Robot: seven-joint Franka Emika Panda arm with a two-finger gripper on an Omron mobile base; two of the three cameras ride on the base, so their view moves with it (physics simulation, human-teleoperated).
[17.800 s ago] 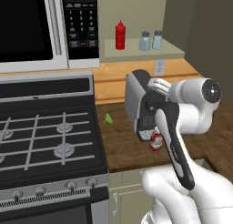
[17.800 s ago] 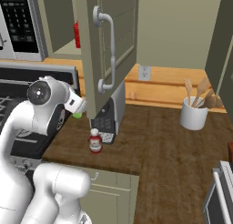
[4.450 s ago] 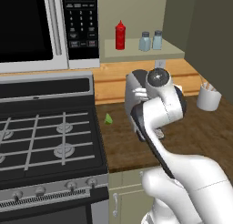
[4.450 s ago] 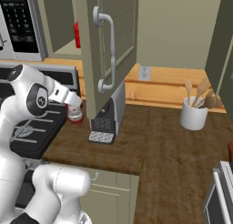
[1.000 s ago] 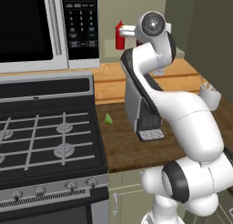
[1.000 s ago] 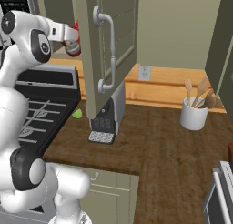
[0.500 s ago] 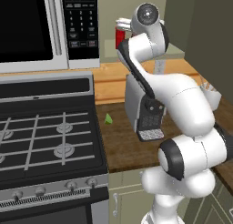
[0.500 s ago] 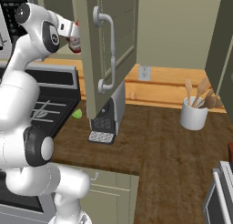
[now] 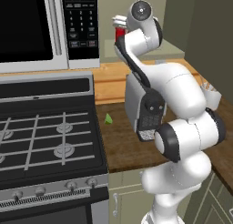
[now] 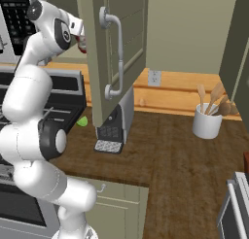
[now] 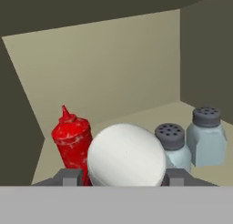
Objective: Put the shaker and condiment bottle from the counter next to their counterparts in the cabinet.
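In the hand view, the tall red squeeze bottle (image 11: 71,144) stands at lower left on the cabinet (image 11: 113,68) shelf, its pointed nozzle up. Just right of it, at bottom centre, the white cap of the condiment bottle (image 11: 126,155) bulges large between the two dark fingertips (image 11: 69,176); the gripper's fingers are held wide apart around that bottle. Right of the cap stand two pale-blue shakers with grey caps: one shaker (image 11: 174,146) partly behind the cap, its twin shaker (image 11: 207,135) at the far right, the two close together.

In the left base view, the microwave (image 9: 48,29) fills the upper left, the stove (image 9: 45,141) the lower left, and the arm reaches up at upper centre. In the right base view, the utensil crock (image 10: 208,120) sits on the counter (image 10: 180,150) at right.
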